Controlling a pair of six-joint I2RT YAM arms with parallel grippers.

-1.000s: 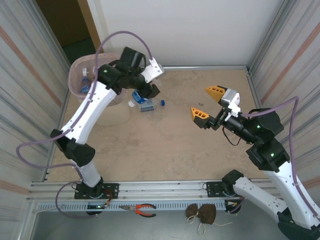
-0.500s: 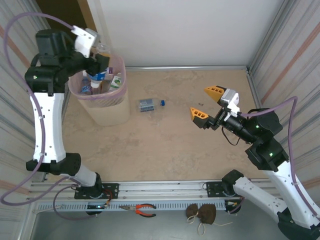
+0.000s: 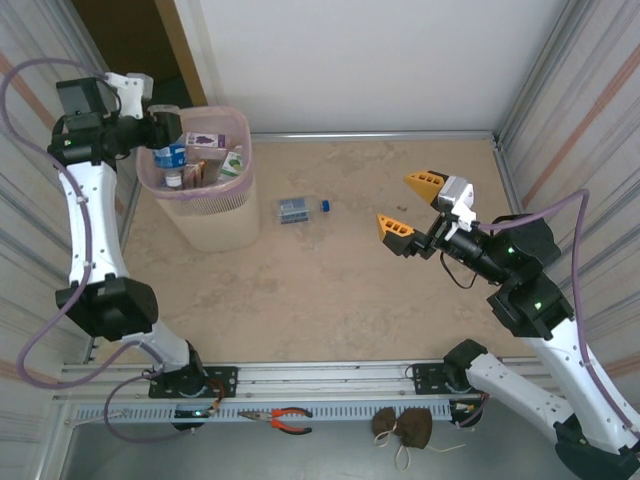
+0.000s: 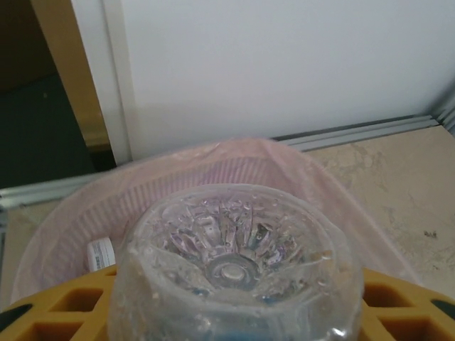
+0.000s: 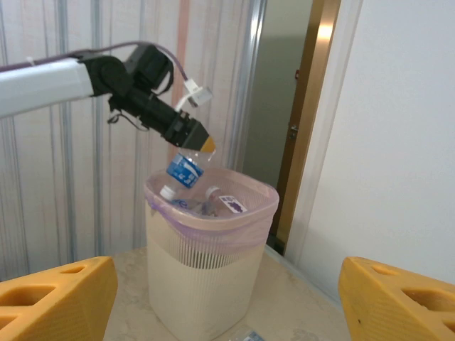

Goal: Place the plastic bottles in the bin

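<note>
tabletop (image 3: 330,290) beige marbled | walls (image 3: 600,100) curtained | left fingers (image 4: 57,312) grip bottle (image 4: 234,263) | right fingers (image 3: 395,228) wide

The clear plastic bottle (image 4: 231,266) at the bottom of the left wrist view is glossy, and its moulded base is beaded with droplets. The yellow-orange jaws of the left gripper (image 5: 201,145) and right gripper (image 3: 410,205) are matt plastic with square recesses. The beige ribbed plastic bin (image 3: 215,228) at upper left looks matt. Its translucent pink bag liner (image 4: 234,163) is thin, faintly shiny film. The mottled beige table (image 3: 330,290) looks smooth and matt. The pleated side walls (image 3: 30,200) are dull fabric.
</note>
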